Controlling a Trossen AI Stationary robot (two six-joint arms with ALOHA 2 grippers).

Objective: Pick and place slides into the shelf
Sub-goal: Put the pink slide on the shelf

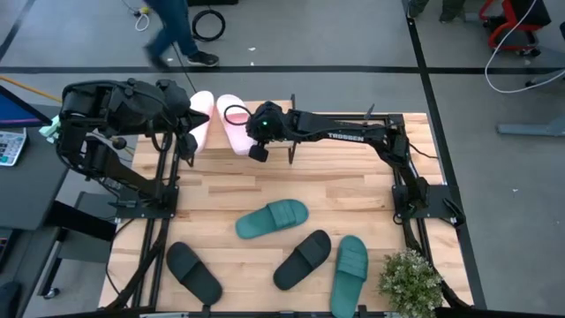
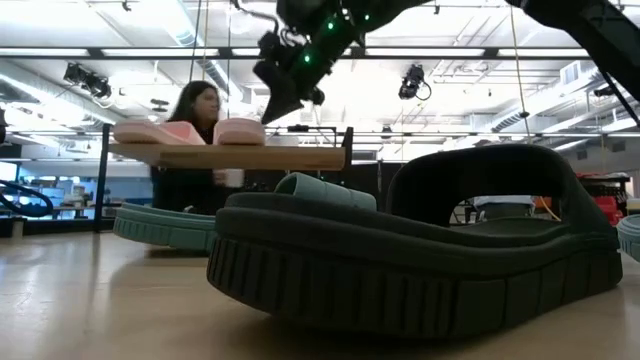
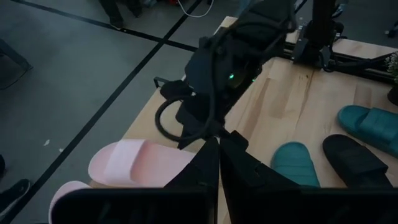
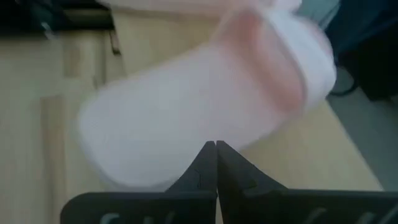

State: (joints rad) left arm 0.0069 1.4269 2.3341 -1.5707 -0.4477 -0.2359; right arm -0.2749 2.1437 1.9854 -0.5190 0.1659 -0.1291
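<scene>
Near desk [image 1: 353, 190] edge: black slide [image 1: 193, 271], second black slide [image 1: 303, 259], teal slide [image 1: 350, 268], potted plant [image 1: 410, 281]. Mid-desk: other teal slide [image 1: 272, 218]. Far edge: two pink slides [image 1: 235, 124] side by side on shelf [image 2: 230, 156]. Right hand [image 1: 258, 152] closed, empty, just above nearer pink slide. Left hand [image 1: 188, 146] closed, empty, beside shelf. Person [image 2: 195, 140] behind desk.

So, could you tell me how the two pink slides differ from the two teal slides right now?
The pink slides sit side by side on the shelf, at the table's far edge; the teal slides lie on the wooden tabletop, apart from each other. The pink pair lies slightly splayed; the teal ones point in different directions. All four lie strap up.
</scene>
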